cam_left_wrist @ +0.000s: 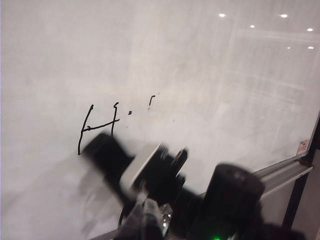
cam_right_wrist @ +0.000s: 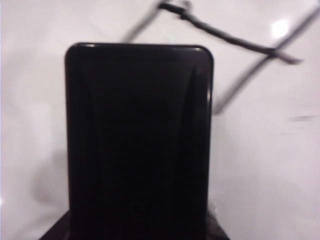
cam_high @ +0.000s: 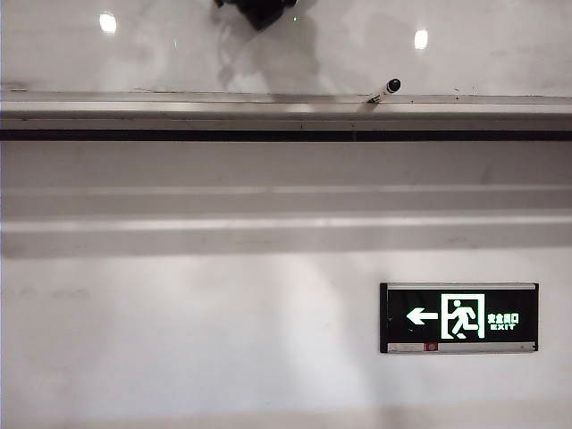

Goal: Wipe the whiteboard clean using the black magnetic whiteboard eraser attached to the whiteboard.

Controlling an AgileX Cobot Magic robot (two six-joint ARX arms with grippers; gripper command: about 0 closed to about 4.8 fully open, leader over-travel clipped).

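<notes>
- Eraser (cam_right_wrist: 140, 145) fills the right wrist view: black, rounded corners, blurred, upright in front of the whiteboard (cam_right_wrist: 40, 100).
- Right gripper (cam_left_wrist: 152, 167) is clamped on the eraser. In the left wrist view the eraser pokes out of it as a dark smeared block just below the handwriting (cam_left_wrist: 97, 125).
- Can't tell whether the eraser face touches the board; too much blur. Its shadow falls on the panel right beside it.
- Black pen strokes (cam_right_wrist: 225, 37) cross the board beyond the eraser's upper edge, unwiped.
- Left gripper: not clearly seen in any view; jaws closed, nothing visibly held. Its camera looks across the board at the right arm.
- Exterior view: whiteboard is the glossy strip along the top, with two bright light spots (cam_high: 107, 22).
- Dark arm (cam_high: 259, 11) is cropped at the top edge in front of the board, with a grey shadow under it.
- Silver ledge (cam_high: 179, 107) runs the full width under the board; a marker (cam_high: 386, 89) with a black cap lies tilted on it, right of centre.
- Matte wall (cam_high: 179, 340) sits below, with a lit exit sign (cam_high: 458, 317) at lower right.
</notes>
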